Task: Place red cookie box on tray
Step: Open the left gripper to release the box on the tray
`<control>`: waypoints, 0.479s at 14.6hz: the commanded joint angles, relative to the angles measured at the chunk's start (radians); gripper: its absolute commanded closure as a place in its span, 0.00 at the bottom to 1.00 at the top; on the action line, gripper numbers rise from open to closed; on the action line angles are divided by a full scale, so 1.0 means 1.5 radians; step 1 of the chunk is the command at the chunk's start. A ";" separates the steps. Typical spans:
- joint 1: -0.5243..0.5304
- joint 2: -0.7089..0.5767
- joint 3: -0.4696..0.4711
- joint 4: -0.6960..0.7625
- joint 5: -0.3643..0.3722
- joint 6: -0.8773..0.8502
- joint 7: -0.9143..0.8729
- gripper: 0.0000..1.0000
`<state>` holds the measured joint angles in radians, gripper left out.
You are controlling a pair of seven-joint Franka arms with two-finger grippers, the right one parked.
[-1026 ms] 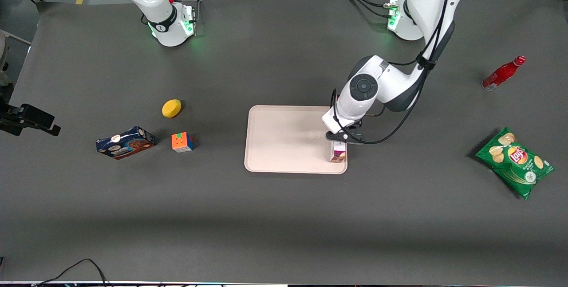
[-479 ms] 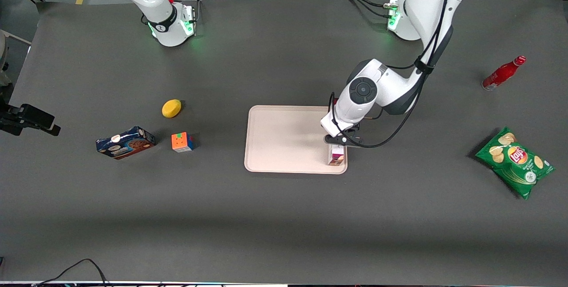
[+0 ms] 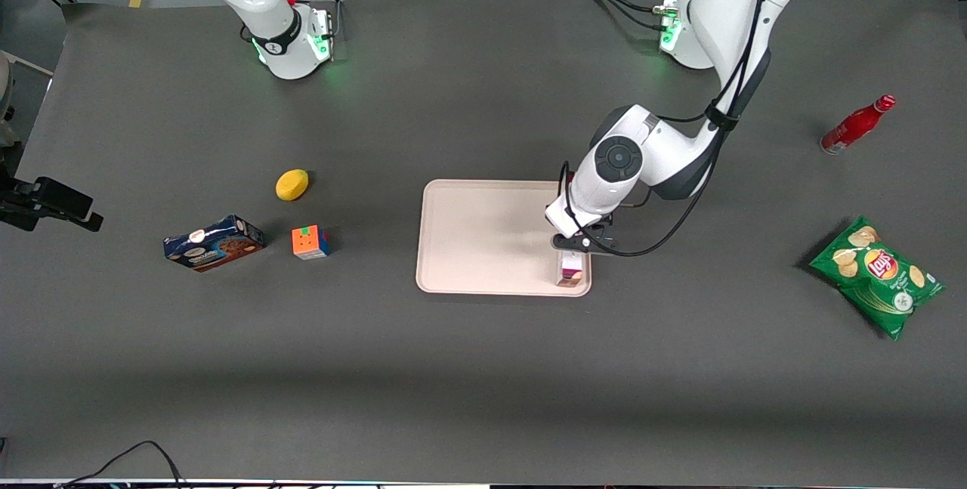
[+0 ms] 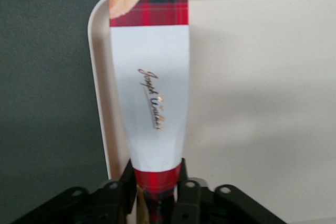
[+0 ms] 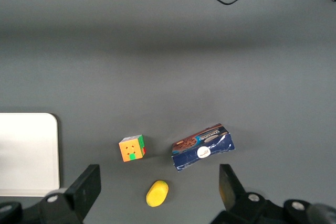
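Near the lower right corner of the tray [image 3: 483,239], the end effector [image 3: 578,246] is closed around the top end of the red cookie box [image 3: 571,269], whose long axis hangs straight down, its bottom end at the tray's floor by the rim.

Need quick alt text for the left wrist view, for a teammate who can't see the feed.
The gripper is shut on one end of the red cookie box, a slim plaid carton with a white label band. The box extends away from the camera over a rounded corner of the pale tray, with dark table beside it.
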<state>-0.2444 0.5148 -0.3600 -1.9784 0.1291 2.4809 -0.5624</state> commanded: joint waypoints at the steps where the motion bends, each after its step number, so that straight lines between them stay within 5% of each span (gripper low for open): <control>1: -0.008 -0.002 0.006 0.017 0.012 -0.003 -0.014 0.00; 7: 0.047 -0.081 0.078 0.082 -0.009 -0.098 0.207 0.00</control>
<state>-0.2327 0.4767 -0.2827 -1.8957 0.1369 2.4405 -0.4425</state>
